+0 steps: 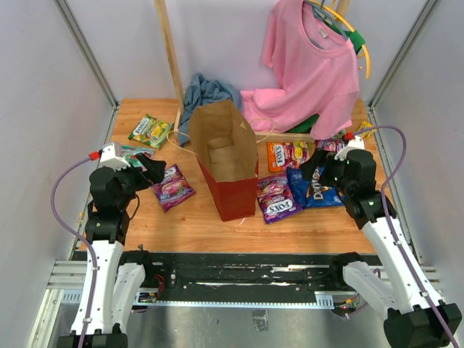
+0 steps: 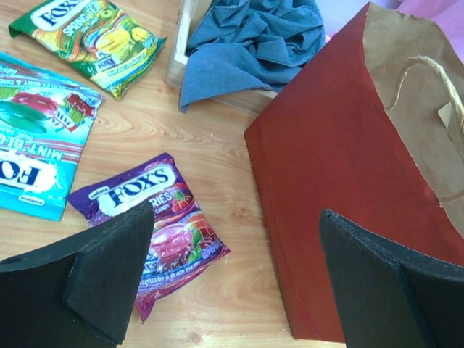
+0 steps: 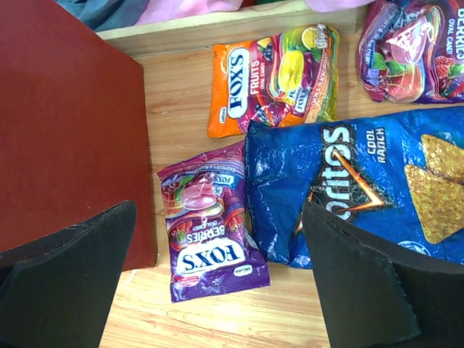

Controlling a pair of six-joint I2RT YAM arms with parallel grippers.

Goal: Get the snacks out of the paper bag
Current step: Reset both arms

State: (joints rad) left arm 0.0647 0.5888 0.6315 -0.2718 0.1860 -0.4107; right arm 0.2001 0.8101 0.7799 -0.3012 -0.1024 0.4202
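The paper bag (image 1: pixel 226 148) stands upright and open at mid-table, and only brown paper shows inside it. Snacks lie flat around it. On its left are a green-yellow packet (image 1: pixel 151 130), a teal mint packet (image 2: pixel 36 145) and a purple packet (image 1: pixel 172 186). On its right are an orange packet (image 1: pixel 286 154), a purple packet (image 3: pixel 210 225), the blue Doritos bag (image 3: pixel 348 181) and another purple packet (image 3: pixel 413 51). My left gripper (image 1: pixel 148 172) hovers open over the left purple packet (image 2: pixel 148 225), beside the bag's red side (image 2: pixel 333 167). My right gripper (image 3: pixel 217 210) hangs open above the blue Doritos bag, holding nothing.
A pink shirt (image 1: pixel 308 72) hangs at the back right over a low wooden frame (image 1: pixel 290 135). A blue-grey cloth (image 1: pixel 206 90) lies behind the bag beside a wooden post (image 1: pixel 170 58). Walls close in the table on both sides.
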